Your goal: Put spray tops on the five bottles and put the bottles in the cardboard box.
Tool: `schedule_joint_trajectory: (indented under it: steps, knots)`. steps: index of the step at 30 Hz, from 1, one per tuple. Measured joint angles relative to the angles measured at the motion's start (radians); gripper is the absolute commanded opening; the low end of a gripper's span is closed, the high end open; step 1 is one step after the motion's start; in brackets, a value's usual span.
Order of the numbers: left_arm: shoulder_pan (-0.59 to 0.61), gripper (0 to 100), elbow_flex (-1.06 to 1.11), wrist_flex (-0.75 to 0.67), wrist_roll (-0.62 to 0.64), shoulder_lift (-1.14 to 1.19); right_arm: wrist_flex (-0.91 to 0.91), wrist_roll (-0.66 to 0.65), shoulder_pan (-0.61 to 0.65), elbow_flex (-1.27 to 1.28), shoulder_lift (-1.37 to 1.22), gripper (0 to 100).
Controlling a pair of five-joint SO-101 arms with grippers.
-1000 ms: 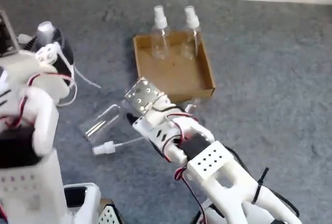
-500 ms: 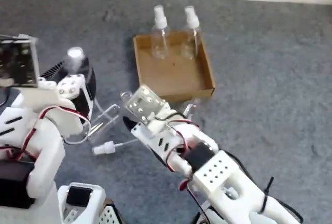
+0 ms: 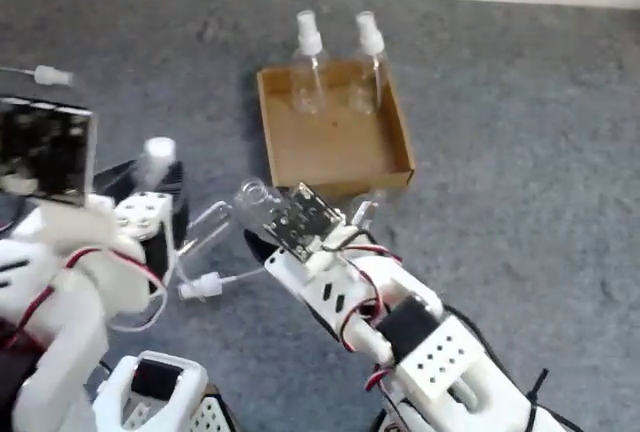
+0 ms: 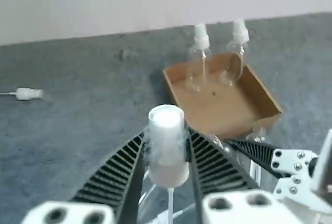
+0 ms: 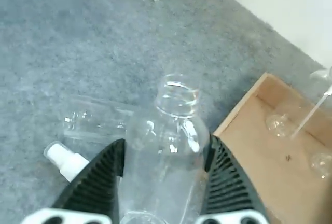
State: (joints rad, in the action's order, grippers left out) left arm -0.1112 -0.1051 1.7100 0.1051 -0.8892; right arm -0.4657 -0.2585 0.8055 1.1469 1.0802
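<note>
Pinching jaws on both arms: the left gripper [image 4: 167, 143] clamps a spray top [image 4: 166, 123], and the right gripper [image 5: 165, 149] clamps an open-mouthed bottle [image 5: 174, 120]. Between them, centre-left in the high view, a bare bottle [image 3: 205, 224] and a loose spray top [image 3: 200, 285] lie on the carpet [image 3: 520, 152]. Beyond, the cardboard box [image 3: 335, 152] holds two capped bottles [image 3: 310, 72] at its far edge; open carpet spreads right.

White moulded shells on left arm [image 3: 85, 257] and right arm [image 3: 395, 302], threaded with red, black and white cables. Black ribbed fingers [image 4: 116, 169]; dotted white block [image 3: 440, 357] partway along right arm.
</note>
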Motion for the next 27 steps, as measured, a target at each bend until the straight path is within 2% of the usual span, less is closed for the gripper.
schedule_joint_trajectory:
  steps: [3,9,19,27]
  knots:
    - [-0.044,0,0.054,-0.04,0.0,0.0,0.0,0.0,0.0,0.046,0.044,0.3]
    - [-0.055,0,0.075,-0.164,0.0,0.002,0.0,0.0,0.0,0.077,0.094,0.3]
    - [-0.057,0,0.173,-0.512,0.002,0.005,0.0,0.0,0.04,0.077,0.095,0.3]
    - [-0.057,0,0.215,-0.56,0.02,0.015,0.0,0.0,0.041,0.077,0.095,0.3]
